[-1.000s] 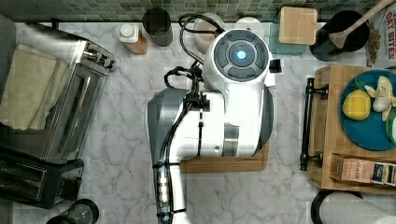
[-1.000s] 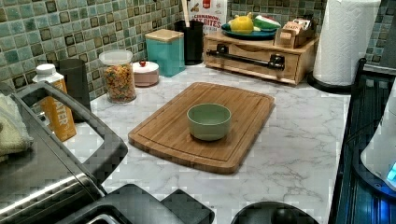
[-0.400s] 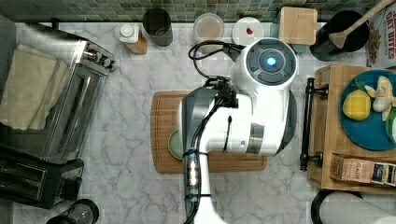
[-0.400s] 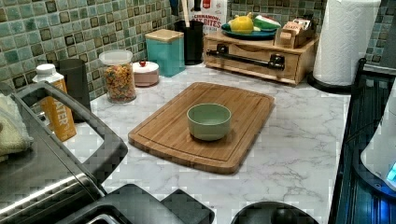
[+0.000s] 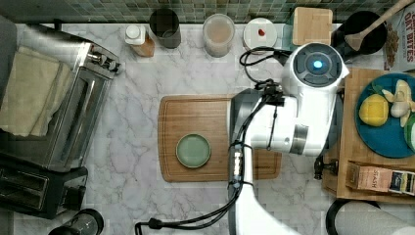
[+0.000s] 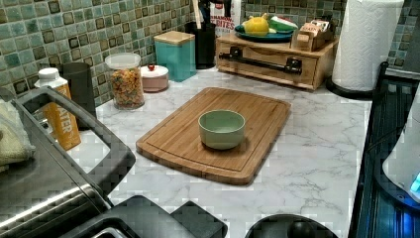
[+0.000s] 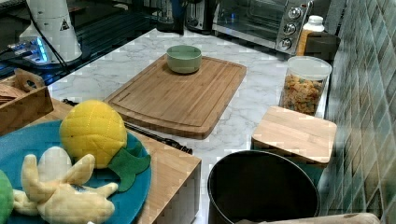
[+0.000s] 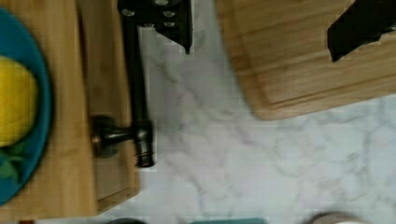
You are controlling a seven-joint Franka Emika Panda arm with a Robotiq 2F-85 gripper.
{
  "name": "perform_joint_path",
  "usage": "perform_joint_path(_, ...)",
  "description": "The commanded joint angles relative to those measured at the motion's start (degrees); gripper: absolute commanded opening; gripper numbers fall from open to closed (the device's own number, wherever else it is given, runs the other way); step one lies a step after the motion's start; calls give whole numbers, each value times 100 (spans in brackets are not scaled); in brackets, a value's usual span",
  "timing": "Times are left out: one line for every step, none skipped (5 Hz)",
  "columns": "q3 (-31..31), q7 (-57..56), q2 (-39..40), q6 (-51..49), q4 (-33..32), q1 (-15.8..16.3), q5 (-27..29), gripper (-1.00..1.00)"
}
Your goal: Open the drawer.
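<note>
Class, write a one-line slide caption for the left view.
Closed drawer with black bar handle behind a green bowl on a cutting board.

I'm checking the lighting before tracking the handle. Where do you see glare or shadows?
Left view: soft shadow under the green bowl on the cutting board. Top view: bright sheen on the toaster oven. Wrist view: even light, the black handle dark against marble.
</note>
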Motion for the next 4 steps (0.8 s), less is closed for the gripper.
perform_joint_path(-265, -336, 196, 468, -193, -333, -446, 100)
perform_joint_path(-150, -509, 354, 836, -270, -502, -449, 100)
perform_joint_path(-129, -390, 320, 1087, -560, -509, -617, 100)
perform_joint_path(-131, -453, 355, 1348, -746, -575, -453, 100)
